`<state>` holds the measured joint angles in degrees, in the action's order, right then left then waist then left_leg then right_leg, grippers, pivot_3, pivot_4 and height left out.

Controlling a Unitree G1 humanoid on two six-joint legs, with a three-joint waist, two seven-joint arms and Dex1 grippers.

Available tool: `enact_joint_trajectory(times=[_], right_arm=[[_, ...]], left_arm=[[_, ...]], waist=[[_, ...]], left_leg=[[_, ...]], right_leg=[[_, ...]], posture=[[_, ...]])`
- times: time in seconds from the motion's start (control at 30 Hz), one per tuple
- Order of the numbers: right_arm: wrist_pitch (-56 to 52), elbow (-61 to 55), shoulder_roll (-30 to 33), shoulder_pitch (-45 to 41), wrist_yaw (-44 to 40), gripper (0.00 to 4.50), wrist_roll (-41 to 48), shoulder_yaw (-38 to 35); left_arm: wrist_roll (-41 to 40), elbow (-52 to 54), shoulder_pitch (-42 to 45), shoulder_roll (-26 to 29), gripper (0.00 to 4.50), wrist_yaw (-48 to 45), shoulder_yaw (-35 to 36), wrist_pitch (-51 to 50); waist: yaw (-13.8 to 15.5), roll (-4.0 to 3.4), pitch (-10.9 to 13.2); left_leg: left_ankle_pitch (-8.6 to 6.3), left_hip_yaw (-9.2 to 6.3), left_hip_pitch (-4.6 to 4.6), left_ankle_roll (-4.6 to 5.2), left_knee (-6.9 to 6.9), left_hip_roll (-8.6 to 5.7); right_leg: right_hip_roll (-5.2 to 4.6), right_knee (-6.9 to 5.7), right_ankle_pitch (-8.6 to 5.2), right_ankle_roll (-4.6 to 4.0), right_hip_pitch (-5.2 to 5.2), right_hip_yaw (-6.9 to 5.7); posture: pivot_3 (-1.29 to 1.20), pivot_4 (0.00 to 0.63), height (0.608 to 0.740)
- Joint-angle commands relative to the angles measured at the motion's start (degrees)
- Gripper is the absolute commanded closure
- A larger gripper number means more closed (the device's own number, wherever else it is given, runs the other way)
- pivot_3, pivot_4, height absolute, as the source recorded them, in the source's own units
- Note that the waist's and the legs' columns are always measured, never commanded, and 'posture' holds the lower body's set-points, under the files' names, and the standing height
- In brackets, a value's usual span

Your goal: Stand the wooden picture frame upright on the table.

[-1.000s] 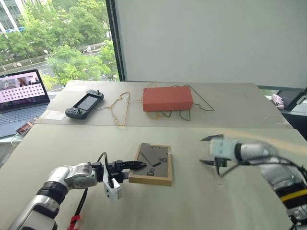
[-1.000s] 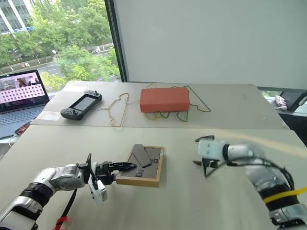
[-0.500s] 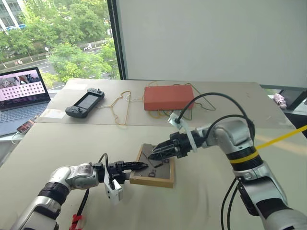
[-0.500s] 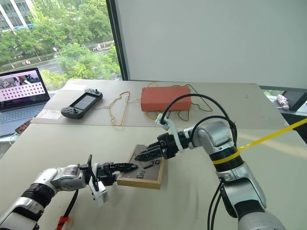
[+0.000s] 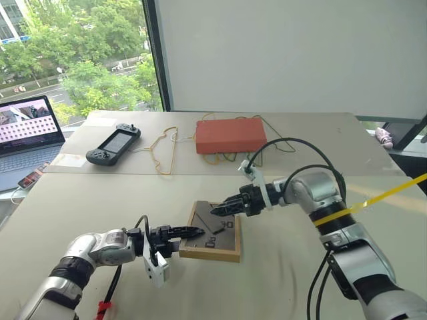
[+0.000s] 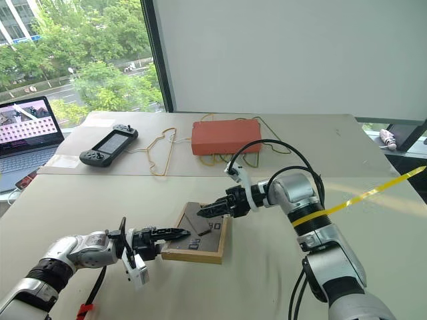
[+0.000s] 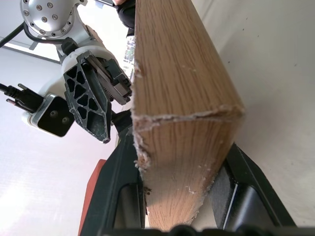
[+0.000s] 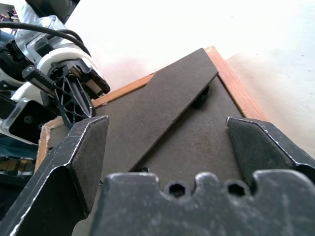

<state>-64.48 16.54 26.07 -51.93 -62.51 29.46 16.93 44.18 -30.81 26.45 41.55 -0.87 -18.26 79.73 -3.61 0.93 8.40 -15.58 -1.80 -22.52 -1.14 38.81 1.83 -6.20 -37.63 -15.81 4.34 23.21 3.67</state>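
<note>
The wooden picture frame (image 5: 225,235) lies face down on the table (image 5: 100,200), dark grey back up, with its black stand (image 8: 167,108) folded against the back. My left gripper (image 5: 190,235) is shut on the frame's near left edge; in the left wrist view the light-wood rim (image 7: 182,98) sits clamped between both fingers. My right gripper (image 5: 219,209) hovers open just above the far part of the back, its fingers (image 8: 88,147) spread wide over the stand with nothing between them.
An orange-red box (image 5: 230,135) on tangled green cable sits at the back. To its left are a yellow wire hanger (image 5: 167,150), a black handheld game console (image 5: 118,145) and an open laptop (image 5: 27,133). A yellow strip (image 5: 393,193) crosses the right side.
My right arm swung in from the right side of the table to above the frame's back, still open. The left gripper kept its hold and place.
</note>
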Motion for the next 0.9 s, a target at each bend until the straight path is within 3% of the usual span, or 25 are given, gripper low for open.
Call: enact_joint_trajectory(times=[0.03,0.17,0.37,0.77,0.9], right_arm=[[-4.72,-9.20,-0.20,2.99,-1.84,0.04,3.69,1.86],[-8.59,-16.56,-1.04,4.86,-0.68,0.04,7.21,0.68],[-9.94,-17.41,-3.58,4.44,3.24,0.04,10.39,-6.97],[-7.42,-23.12,1.65,8.49,1.68,0.04,14.64,-11.10],[-3.91,-21.65,4.18,10.77,3.13,0.04,10.77,-8.65]], left_arm=[[-1.33,1.16,-0.23,-0.02,3.27,0.32,0.61,0.18],[-1.41,1.05,-0.05,-0.11,3.27,0.20,0.52,0.05],[-1.38,0.74,0.15,-0.25,3.27,0.15,0.44,-0.14],[-0.80,-0.39,0.68,-0.47,3.27,0.38,0.35,-0.20],[-0.56,-0.64,0.82,-0.53,3.27,0.58,0.29,-0.15]], waist=[[-0.01,0.00,0.00],[0.00,0.00,0.00],[0.01,0.00,0.00],[-0.34,0.01,0.00],[-0.24,0.01,0.01]], left_leg=[[0.00,-0.01,0.00,0.00,0.00,0.00],[0.00,-0.02,0.00,0.00,0.00,0.00],[0.00,-0.02,0.00,0.00,0.01,-0.01],[0.00,-0.02,-0.02,0.00,0.00,0.00],[0.00,-0.03,-0.02,0.00,0.00,0.00]], right_leg=[[0.00,0.00,0.00,0.00,0.00,0.00],[0.00,-0.01,0.00,0.00,-0.01,0.00],[0.00,0.00,0.00,0.00,-0.01,0.00],[0.00,0.00,0.00,0.00,0.01,-0.01],[0.00,0.01,0.00,0.00,0.00,-0.02]], posture=[[0.00,0.150,0.740],[0.00,0.150,0.740],[0.00,0.150,0.740],[0.00,0.150,0.740],[0.00,0.150,0.740]])
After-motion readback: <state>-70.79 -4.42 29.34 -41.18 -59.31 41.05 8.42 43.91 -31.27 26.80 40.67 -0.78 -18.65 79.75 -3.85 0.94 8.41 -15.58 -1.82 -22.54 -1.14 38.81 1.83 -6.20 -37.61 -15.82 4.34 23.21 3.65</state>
